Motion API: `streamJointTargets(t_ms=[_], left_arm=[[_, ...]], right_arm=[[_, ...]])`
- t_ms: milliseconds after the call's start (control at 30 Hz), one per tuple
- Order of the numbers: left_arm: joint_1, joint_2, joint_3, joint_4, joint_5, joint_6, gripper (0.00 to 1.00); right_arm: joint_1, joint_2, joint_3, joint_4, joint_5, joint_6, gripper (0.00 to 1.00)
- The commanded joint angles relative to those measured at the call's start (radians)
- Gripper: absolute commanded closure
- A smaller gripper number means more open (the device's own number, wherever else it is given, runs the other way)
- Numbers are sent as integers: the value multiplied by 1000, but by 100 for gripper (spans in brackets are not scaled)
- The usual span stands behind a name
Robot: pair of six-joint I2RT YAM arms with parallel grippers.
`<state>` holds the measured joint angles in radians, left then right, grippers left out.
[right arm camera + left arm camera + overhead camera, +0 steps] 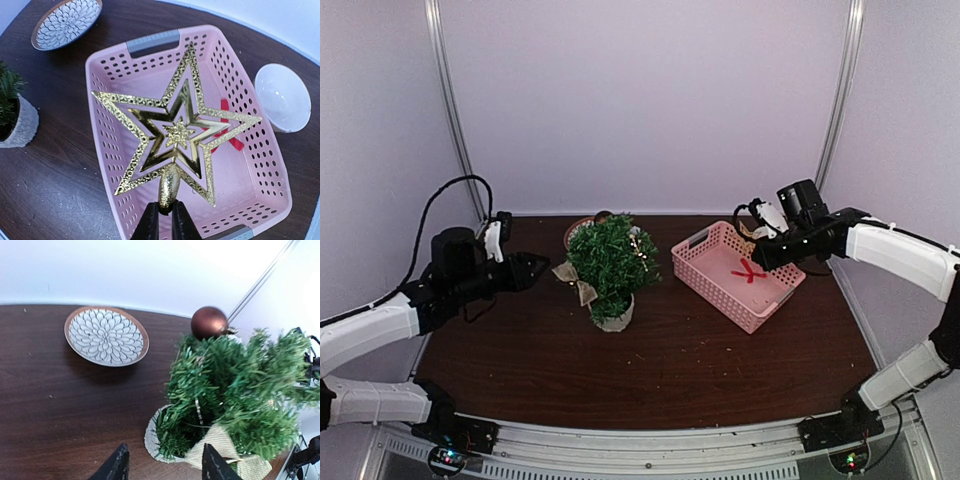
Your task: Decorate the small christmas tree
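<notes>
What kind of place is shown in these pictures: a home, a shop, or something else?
Probably a robot laboratory test booth, not a home. Plain white walls with metal posts enclose a dark brown wood-grain table, and two white-and-black robot arms are mounted at its near edge.

Gold star (177, 132), pink basket (115, 75), dk-green tree (612, 260), petal-pattern dish (106, 336)

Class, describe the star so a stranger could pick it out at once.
Find the pink basket at the right of the table. Over it, the right pincer grips a star by its stem. Unlike the red ribbon below, it is glittering gold openwork.
</notes>
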<state>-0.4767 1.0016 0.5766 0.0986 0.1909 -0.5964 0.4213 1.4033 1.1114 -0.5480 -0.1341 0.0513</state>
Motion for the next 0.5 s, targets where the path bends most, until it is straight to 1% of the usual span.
streamJointTargets(t_ms=[0,100,167,267,367,467], left_arm=[[9,-91,84,-134,-55,99,50],[9,-143,131,-203,-60,151,49],[10,-161,167,-233,-25,185,48],[9,-153,229,-237,135,221,47],[-5,-103,292,-191,283,204,47],[-77,-49,343,-120,333,194,46]], right_arm=[[33,-87,-7,65,-29,-37,88],[66,-141,-15,113,-44,-87,88],[98,-166,-12,146,-53,-108,88],[166,-188,15,182,-43,-146,88],[250,-191,53,213,-9,-191,87],[341,-188,79,259,38,-231,87]])
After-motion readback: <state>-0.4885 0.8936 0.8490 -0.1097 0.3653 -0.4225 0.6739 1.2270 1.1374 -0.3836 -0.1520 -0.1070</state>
